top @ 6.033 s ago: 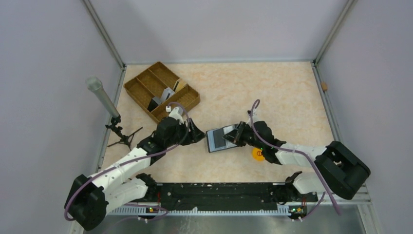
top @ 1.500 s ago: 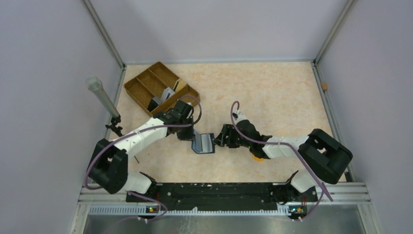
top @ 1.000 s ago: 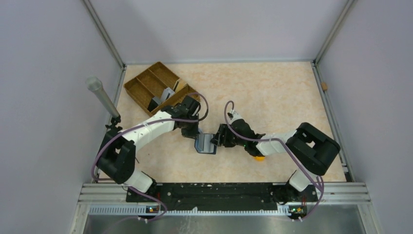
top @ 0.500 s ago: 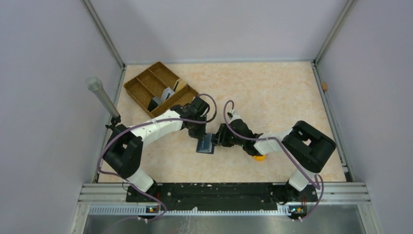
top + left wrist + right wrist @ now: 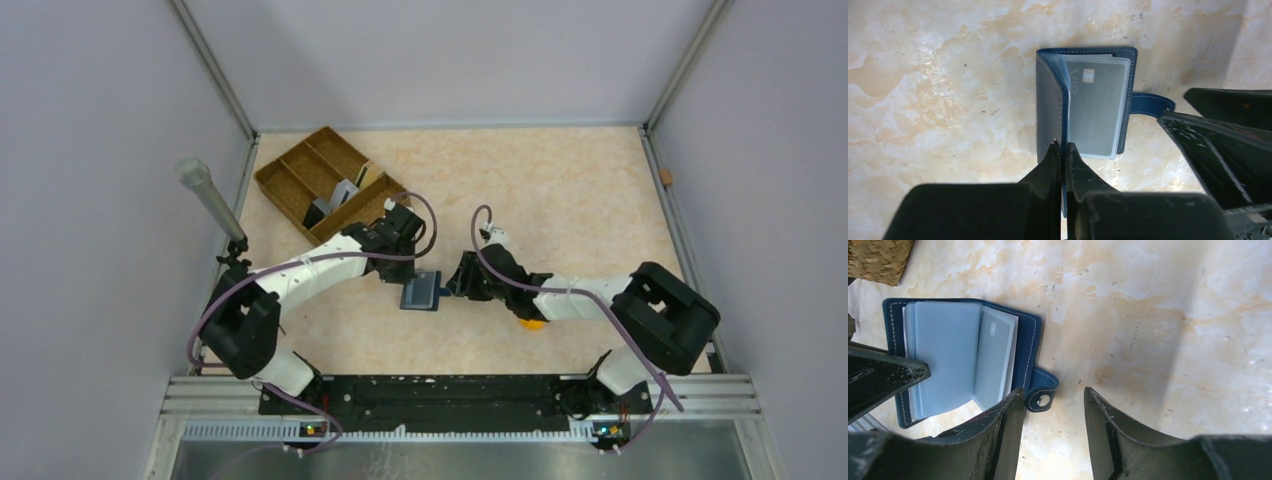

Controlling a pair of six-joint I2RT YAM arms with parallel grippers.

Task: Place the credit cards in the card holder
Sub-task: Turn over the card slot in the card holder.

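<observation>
Your left end effector (image 5: 1062, 150) is clamped on the edge of a raised flap of the small navy-blue folding card holder (image 5: 1083, 100). The holder lies open near the middle of the mottled beige tabletop (image 5: 560, 200). A grey plastic credit card (image 5: 1098, 115) sits in a clear sleeve inside it. Your right end effector (image 5: 1054, 391) has its fingers apart and grips nothing, with the holder's snap tab (image 5: 1040, 385) seen between them. At the far left, a brown woven divided tray (image 5: 300, 185) holds what may be more cards, too small to confirm.
</observation>
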